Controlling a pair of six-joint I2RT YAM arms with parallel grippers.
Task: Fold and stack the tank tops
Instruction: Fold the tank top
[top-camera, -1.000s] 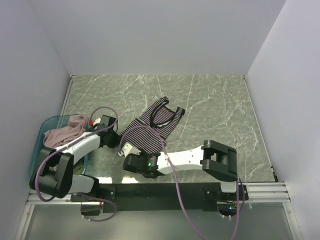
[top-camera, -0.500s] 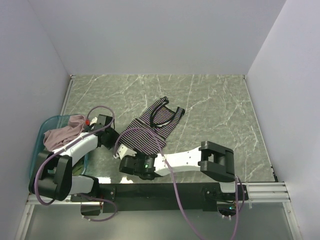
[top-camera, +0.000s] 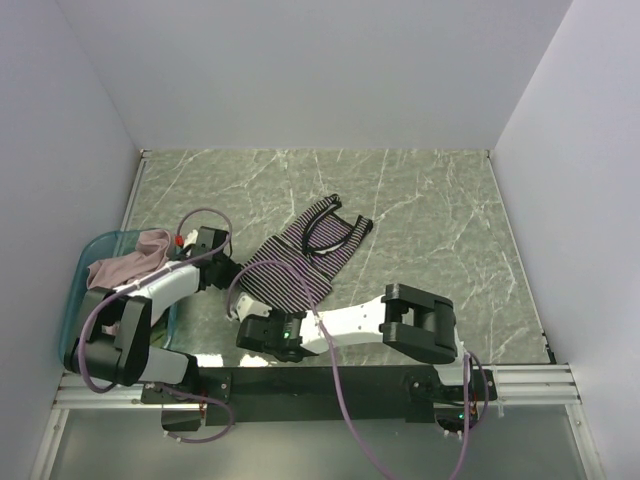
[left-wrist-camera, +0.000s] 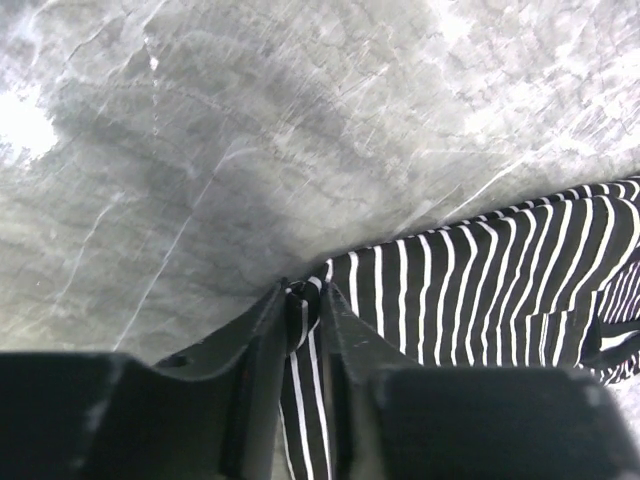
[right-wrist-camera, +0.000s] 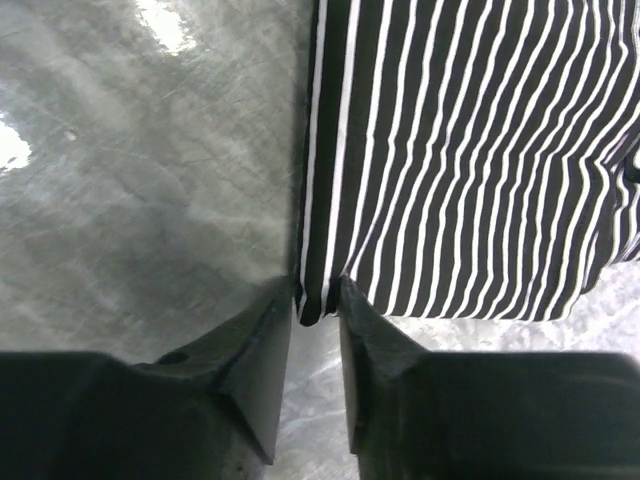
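Altogether in view: three tank tops (striped, pink and green), one tub, two arms with one claw each.
Striped top (top-camera: 300, 265): one, black and white, lying on the table (top-camera: 430, 200) left of its middle and nearer the near edge; the dark-edged neck and straps point toward the far edge, and the hem lies toward the arms.
Pink top (top-camera: 135, 260): one, bunched up inside the tub, not folded.
Tub (top-camera: 80, 285): one, teal plastic, at the table's left edge near the near-left corner.
Left claw (left-wrist-camera: 305, 300): fingers drawn close together with only a thin gap, pinching a corner of the striped top on its left side; a fold of striped cloth shows between them.
Right claw (right-wrist-camera: 318, 295): fingers likewise nearly together, nipping the hem corner of the striped top at its near edge, low against the table.
Claws to each other: near, each holding a different corner of the same striped top.
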